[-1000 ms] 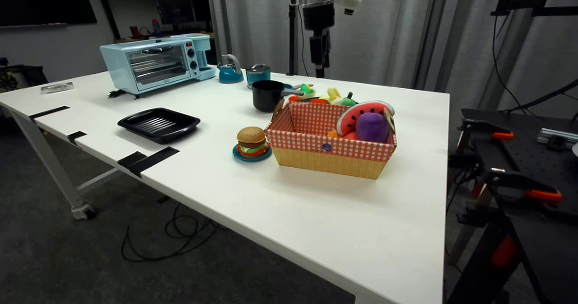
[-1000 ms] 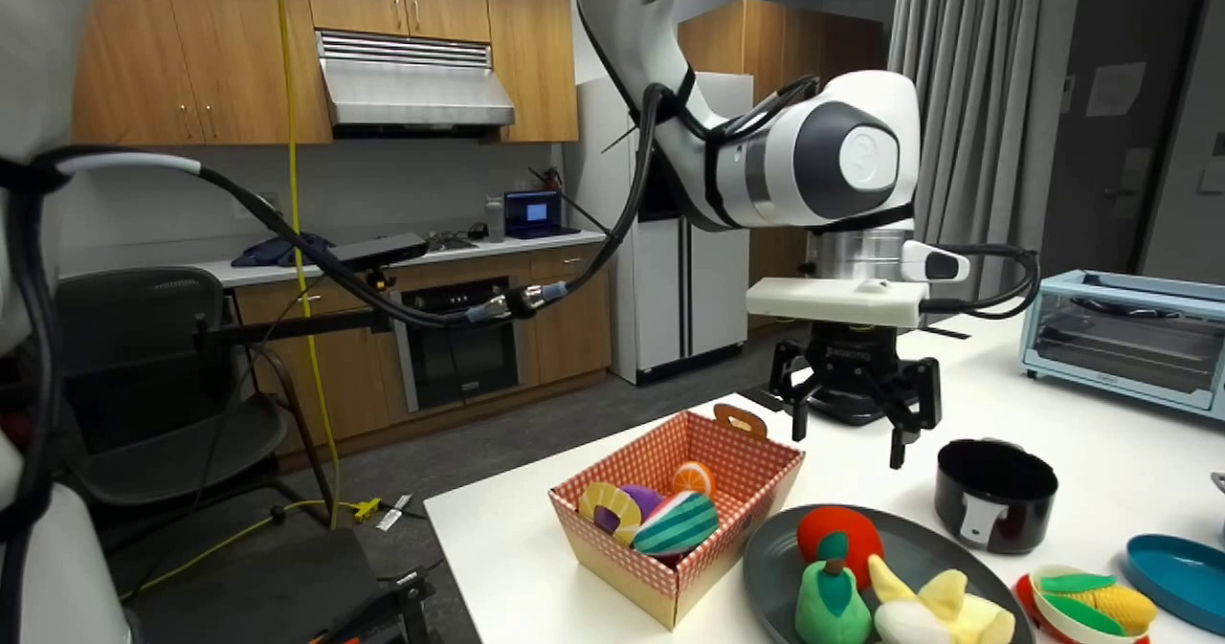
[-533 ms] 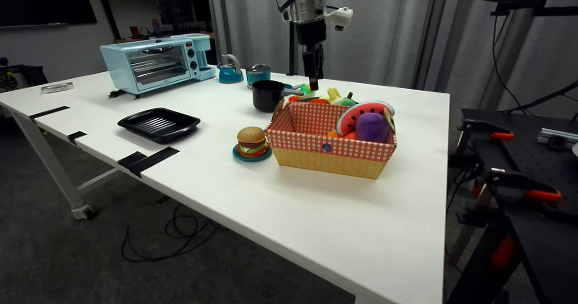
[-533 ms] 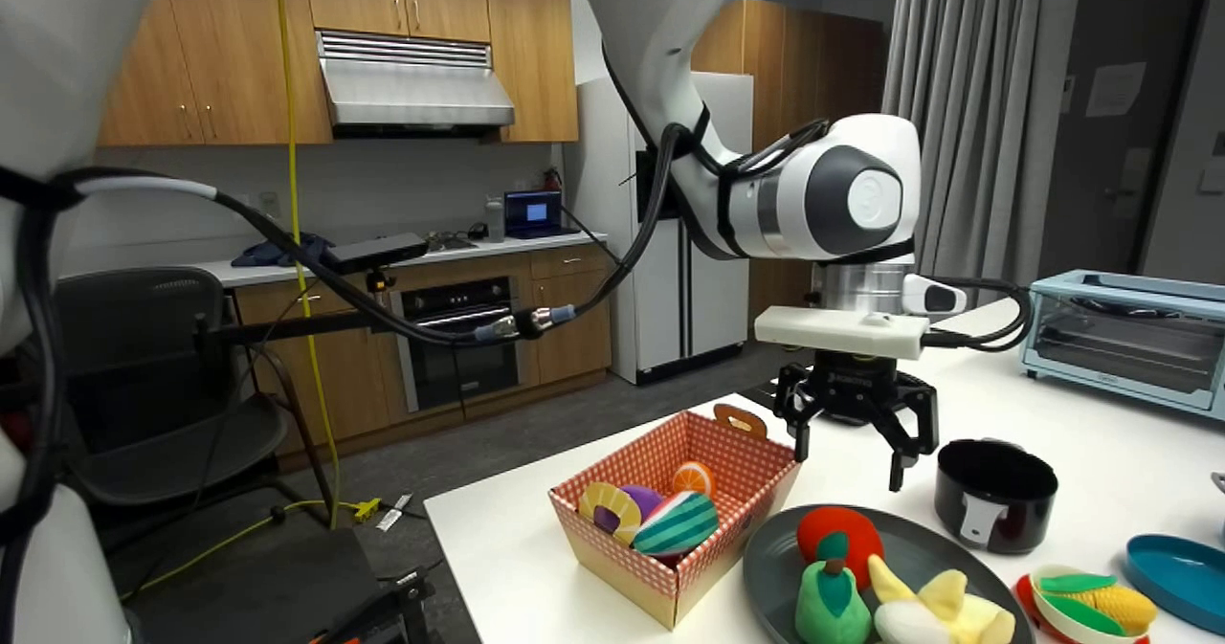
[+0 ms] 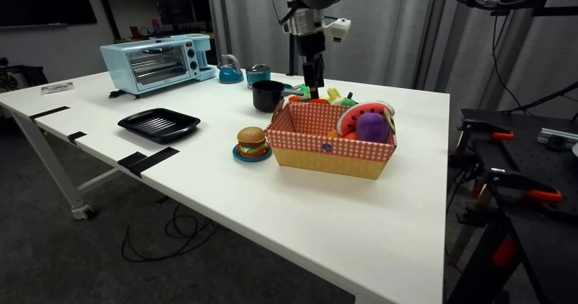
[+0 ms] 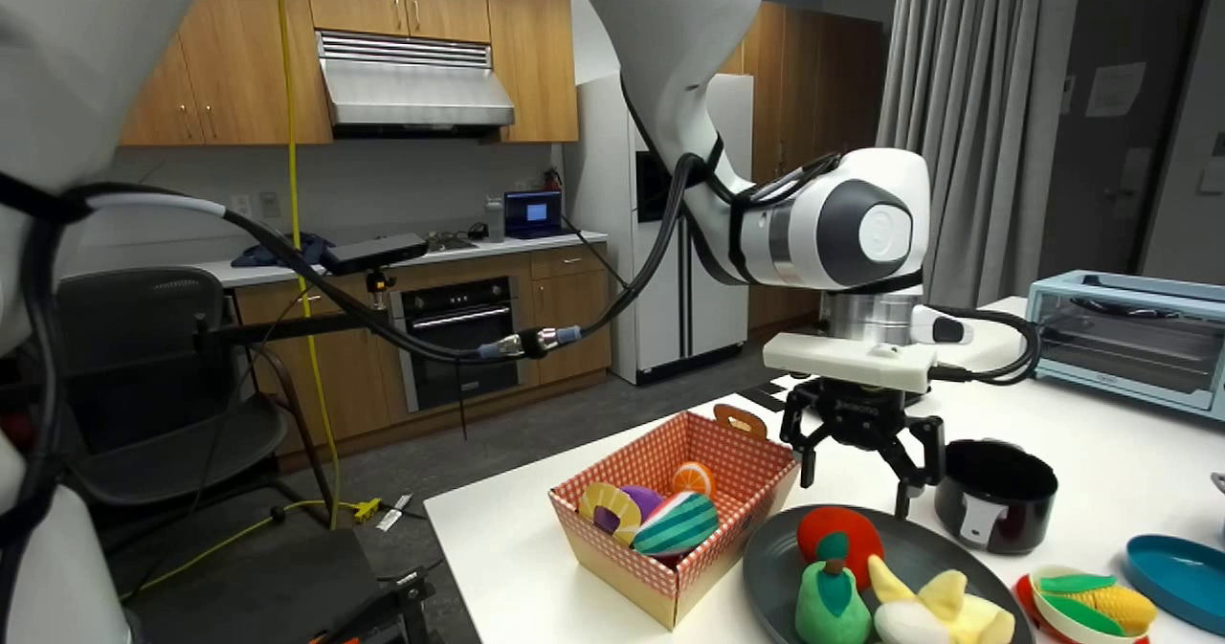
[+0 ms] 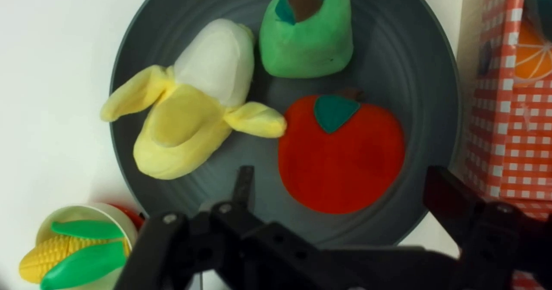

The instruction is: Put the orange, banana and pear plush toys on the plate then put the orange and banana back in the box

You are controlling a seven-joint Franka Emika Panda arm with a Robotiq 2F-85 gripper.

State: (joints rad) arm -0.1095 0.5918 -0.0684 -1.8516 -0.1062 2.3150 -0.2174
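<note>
Banana [image 7: 189,109] and pear [image 7: 308,44] are both on the plate [image 7: 409,66]; orange [image 6: 693,478] is in the box [image 6: 622,567], segment face showing. By the wording I'd call this the return half: pear stays, orange already where it belongs, banana still owed to the box.

My gripper [image 6: 855,499] is spread about as wide as it goes, holding nothing. It hangs just above the red plush [image 7: 340,165], also on the plate, one finger out to either side of it. So the step in hand looks like a pick on that one. Catch: it has a leaf and stem, reads apple or tomato. Could be standing in for "orange", could be I'm lined up on the wrong fruit. Can't settle which.

If red is the target: straight down, one finger into the gap on the banana side, the other between it and the box wall, squeeze, lift above the box rim, carry across, release. Watch the banana's peel flap: it meets or overlaps the red edge, might get pinched. Box-side finger might clip the wall.

If not: shift over to the banana, grip across its body, box it. Leave the pear.
</note>
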